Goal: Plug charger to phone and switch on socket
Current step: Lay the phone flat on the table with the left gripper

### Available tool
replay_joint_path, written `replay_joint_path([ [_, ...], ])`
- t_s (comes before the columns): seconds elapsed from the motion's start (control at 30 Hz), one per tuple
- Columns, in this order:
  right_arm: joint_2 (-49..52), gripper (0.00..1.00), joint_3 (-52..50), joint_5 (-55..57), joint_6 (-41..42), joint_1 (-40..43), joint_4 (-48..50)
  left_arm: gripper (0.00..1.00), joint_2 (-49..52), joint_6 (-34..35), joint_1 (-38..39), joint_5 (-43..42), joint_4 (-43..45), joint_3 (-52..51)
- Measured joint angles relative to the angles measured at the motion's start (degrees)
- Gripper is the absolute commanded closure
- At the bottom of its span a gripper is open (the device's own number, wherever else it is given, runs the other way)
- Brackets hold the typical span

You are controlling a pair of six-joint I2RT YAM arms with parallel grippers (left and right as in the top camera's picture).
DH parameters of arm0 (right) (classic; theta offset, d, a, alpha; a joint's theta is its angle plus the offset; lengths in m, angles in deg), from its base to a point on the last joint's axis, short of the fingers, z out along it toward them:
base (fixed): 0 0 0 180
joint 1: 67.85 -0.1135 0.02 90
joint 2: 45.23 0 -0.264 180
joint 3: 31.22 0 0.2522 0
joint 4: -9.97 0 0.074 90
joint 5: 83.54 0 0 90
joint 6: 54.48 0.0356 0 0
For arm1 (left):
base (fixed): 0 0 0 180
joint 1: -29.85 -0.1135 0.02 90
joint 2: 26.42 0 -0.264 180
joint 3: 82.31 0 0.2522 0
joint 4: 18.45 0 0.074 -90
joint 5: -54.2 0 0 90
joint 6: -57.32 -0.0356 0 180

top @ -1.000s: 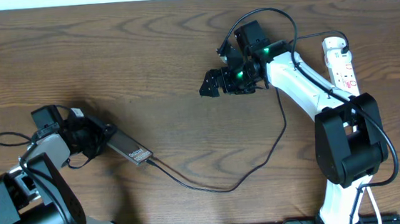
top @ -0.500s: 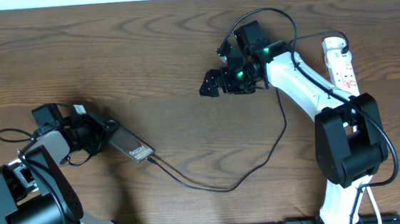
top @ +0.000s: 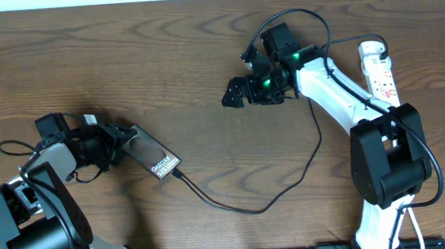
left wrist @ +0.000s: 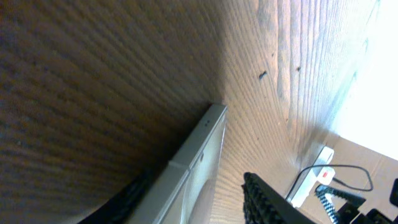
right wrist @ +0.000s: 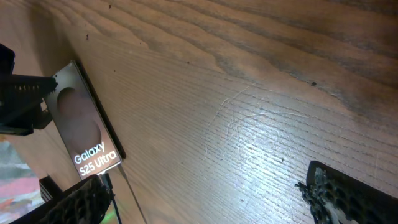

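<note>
I count one phone (top: 155, 154), one charger (top: 237, 210), one socket (top: 380, 68). The phone lies left on the tabletop (top: 161, 50), long axis diagonal, lettered end pointing near-right at the charger tip. My left hand (top: 122, 140) is letting go of its other end; my right hand (top: 232, 94) gapes wide, holding nothing

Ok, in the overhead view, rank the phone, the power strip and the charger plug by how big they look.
1. phone and power strip: similar length; the right arm hides part of the strip, so I won't rank them.
2. charger plug: clearly smallest.
</note>
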Motion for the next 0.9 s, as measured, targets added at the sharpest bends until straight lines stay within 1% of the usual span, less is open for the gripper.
replay_joint_path([
  [0.13, 0.00, 0.01, 0.00, 0.00, 0.00, 0.00, 0.00, 0.45, -0.15, -0.02, 0.00, 0.13, -2.27, 0.46],
  [0.23, 0.00, 0.01, 0.00, 0.00, 0.00, 0.00, -0.09, 0.39, -0.55, 0.00, 0.00, 0.76, -4.28, 0.63],
  [0.4, 0.00, 0.01, 0.00, -0.02, 0.00, 0.00, -0.22, 0.33, -1.25, 0.59, 0.22, 2.43, -7.32, 1.20],
  [0.63, 0.00, 0.01, 0.00, 0.00, 0.00, 0.00, -0.26, 0.33, -1.90, 1.79, 0.37, 5.33, -10.58, 1.68],
  [0.9, 0.00, 0.01, 0.00, 0.00, 0.00, 0.00, -0.50, 0.32, -1.99, 2.80, 0.39, 5.99, -11.19, 1.81],
])
